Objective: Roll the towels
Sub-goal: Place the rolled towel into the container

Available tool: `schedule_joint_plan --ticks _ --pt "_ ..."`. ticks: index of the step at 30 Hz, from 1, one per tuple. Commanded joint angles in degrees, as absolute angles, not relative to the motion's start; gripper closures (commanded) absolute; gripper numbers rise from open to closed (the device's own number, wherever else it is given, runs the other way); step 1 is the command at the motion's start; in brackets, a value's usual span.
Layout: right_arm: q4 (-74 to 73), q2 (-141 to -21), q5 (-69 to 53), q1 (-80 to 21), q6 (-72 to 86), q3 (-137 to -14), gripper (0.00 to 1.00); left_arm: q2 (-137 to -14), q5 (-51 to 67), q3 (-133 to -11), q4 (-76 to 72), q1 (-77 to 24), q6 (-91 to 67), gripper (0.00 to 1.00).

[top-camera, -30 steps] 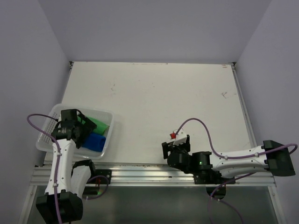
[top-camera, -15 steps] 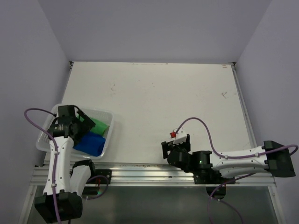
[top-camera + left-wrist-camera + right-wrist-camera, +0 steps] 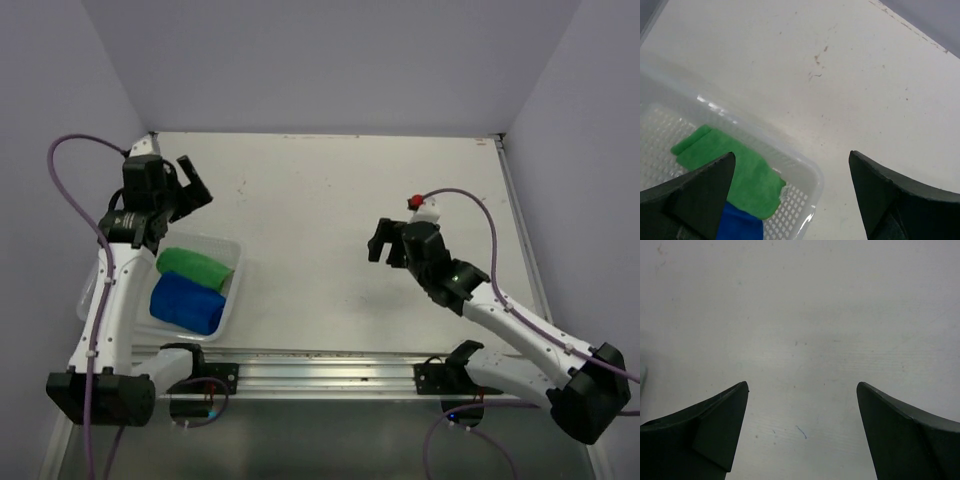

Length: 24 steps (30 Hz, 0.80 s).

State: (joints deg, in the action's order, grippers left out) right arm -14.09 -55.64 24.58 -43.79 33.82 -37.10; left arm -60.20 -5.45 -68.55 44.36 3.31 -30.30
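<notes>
Towels (image 3: 195, 268) lie in basket (image 3: 238, 272); left fingers (image 3: 695, 195), right fingers (image 3: 705, 435) spread wide, empty.

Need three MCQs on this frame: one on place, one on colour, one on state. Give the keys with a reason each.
1. Where do the bright green cloth towel and the royal blue cloth towel lie?
A. on the bare table
B. in the white perforated plastic basket
C. between the right fingers

2. Which towel lies nearer the arm bases?
A. green
B. red
C. blue

3. The left gripper has its fingers:
A. open, empty
B. shut on a towel
C. shut, empty

Answers:
1 B: both sit inside the basket's walls in the top view.
2 C: blue lies on the bases' side of green.
3 A: the left wrist view shows the fingers wide apart with nothing between them.
</notes>
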Motion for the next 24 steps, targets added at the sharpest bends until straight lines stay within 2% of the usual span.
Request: schedule_joint_plan --ticks 1,5,10,18,24 --pt "-16.69 -57.39 10.74 -34.3 29.45 -46.2 0.07 -66.34 -11.24 -74.52 36.75 -5.08 -26.72 0.0" --pt "-22.74 -60.72 8.61 -25.43 26.99 -55.96 0.05 -69.96 -13.54 -76.73 30.95 -11.93 -24.01 0.0" --pt "-31.63 -64.94 19.49 -22.41 23.83 -68.53 0.01 -71.02 -12.92 -71.64 21.02 -16.34 -19.86 0.0" --pt "-35.86 -66.71 30.05 -22.24 23.12 -71.46 0.01 -65.76 -15.55 -56.01 11.62 -16.52 -18.19 0.0" --pt "-35.51 -68.99 28.84 -22.24 24.69 -69.26 0.01 -63.11 -15.82 -55.99 11.86 -16.44 -17.75 0.0"
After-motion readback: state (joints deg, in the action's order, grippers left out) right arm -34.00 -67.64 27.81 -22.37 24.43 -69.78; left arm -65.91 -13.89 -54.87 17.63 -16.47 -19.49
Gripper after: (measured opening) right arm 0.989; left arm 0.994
